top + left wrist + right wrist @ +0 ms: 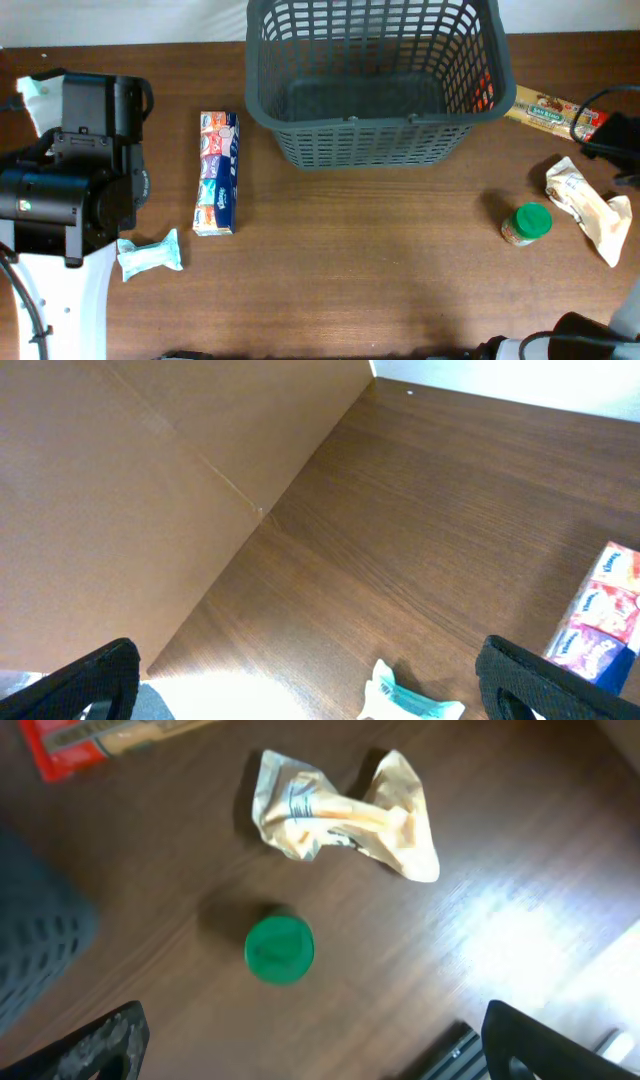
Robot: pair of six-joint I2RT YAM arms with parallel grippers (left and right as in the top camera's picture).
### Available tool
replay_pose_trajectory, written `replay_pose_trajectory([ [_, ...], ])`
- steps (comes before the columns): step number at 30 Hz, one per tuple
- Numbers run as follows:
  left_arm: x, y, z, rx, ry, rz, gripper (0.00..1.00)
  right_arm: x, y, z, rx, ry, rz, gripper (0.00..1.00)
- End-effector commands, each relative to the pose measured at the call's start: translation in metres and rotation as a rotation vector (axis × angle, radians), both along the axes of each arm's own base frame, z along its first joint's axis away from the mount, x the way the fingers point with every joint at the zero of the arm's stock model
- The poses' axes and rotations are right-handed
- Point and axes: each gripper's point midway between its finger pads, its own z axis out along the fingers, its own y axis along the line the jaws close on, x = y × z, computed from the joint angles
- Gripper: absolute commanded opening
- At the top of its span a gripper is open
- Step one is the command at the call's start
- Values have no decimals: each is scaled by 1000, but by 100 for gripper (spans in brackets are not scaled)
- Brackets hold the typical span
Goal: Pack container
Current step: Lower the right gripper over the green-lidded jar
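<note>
1. Left gripper [310, 695]: jaws wide, empty, over the left edge of the table [400, 540]; a teal packet [412, 702] lies just ahead, a tissue pack [600, 615] beyond it
2. Right gripper [320, 1050]: jaws wide, empty, near the right edge; a green-lidded jar [279, 949] and crumpled wrapper [340, 815] lie below it
3. Basket [350, 121] stands at the middle of the back edge, a snack bar [548, 110] just right of it

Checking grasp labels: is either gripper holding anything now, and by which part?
Nothing is held. The left gripper and right gripper both stand open and empty; the green-lidded jar sits free below the right one.
</note>
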Motion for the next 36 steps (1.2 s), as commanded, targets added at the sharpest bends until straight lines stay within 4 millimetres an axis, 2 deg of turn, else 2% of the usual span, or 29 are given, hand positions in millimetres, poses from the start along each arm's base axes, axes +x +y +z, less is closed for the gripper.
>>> replay_pose_trajectory([
  [1, 0, 2, 0, 9, 6, 4, 100, -1, -3, -26, 1, 52, -9, 99],
  [6, 0, 2, 0, 10, 6, 4, 100, -7, 0, -65, 37, 131, -7, 99],
  [12, 0, 2, 0, 10, 6, 4, 99, -1, 13, -102, 111, 148, 87, 99],
  [21, 0, 2, 0, 10, 6, 4, 100, -10, 21, -155, 171, 194, 53, 99],
  [29, 0, 2, 0, 10, 6, 4, 99, -22, 27, -183, 195, 244, 42, 99],
  [36, 0, 2, 0, 10, 6, 4, 100, -20, 26, -199, 188, 228, 44, 99],
])
